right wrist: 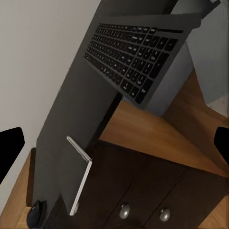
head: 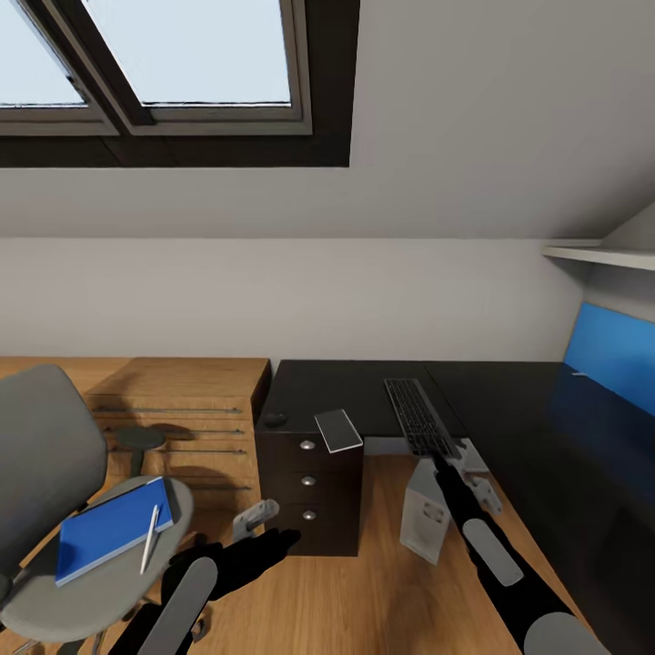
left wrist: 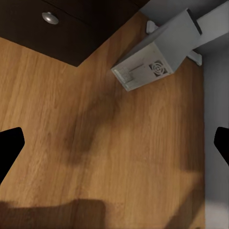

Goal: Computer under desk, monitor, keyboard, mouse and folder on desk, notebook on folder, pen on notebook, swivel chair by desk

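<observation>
I have the slim dark-keyed, silver-framed keyboard (head: 419, 417) lying on the glossy black bench (head: 364, 387), its near end jutting past the front edge. My right hand (head: 452, 459) sits at that overhang with its fingers spread wide, gripping nothing. My left hand (head: 264, 518) hangs open over the floor. The bright blue folder (head: 111, 529) and thin white pen (head: 150, 539) wait on the grey chair seat (head: 100, 582).

Attic bedroom: skylight (head: 173, 55), desk (head: 509, 409)
</observation>
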